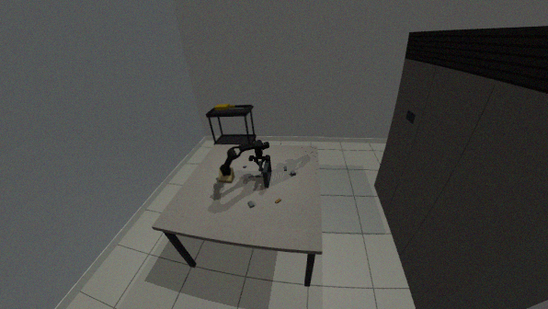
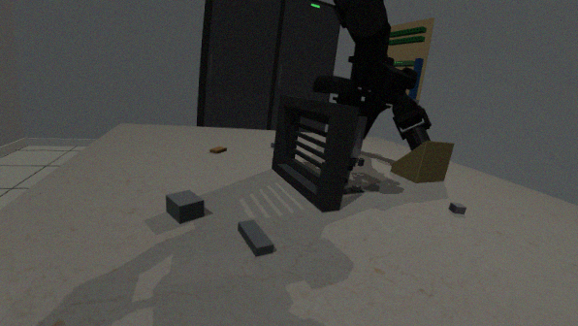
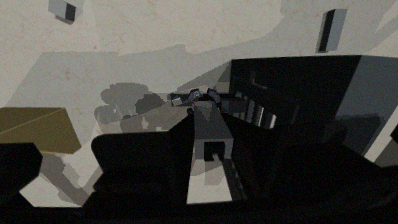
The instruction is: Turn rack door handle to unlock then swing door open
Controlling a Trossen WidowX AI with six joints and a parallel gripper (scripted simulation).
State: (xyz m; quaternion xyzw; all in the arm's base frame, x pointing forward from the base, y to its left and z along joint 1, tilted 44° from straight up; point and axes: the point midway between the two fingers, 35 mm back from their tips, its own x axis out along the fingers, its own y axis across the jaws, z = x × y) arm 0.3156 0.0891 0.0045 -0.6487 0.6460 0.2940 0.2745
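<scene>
The dark rack frame (image 1: 267,174) (image 2: 335,160) (image 3: 367,87) stands upright on the table. The door's slats (image 2: 310,138) (image 3: 260,112) show across its opening; how far the door stands from the frame is hard to tell. My gripper (image 3: 206,117) is shut on the grey upright handle (image 3: 214,127), with a dark finger on each side of it. In the wrist view the frame lies to the right, and its face is strongly turned relative to the fingers. In the exterior view the frame's post and the arm hide most of the handle.
A grey block (image 1: 292,173) (image 2: 184,206) and a flat grey bar (image 2: 255,238) (image 3: 334,30) lie in front of the frame in the exterior view. A small block (image 2: 457,208) (image 3: 61,10), an orange piece (image 1: 278,200) (image 2: 218,149) and another grey block (image 1: 250,203) lie farther off. The arm's tan base (image 1: 225,176) (image 2: 427,162) stands behind.
</scene>
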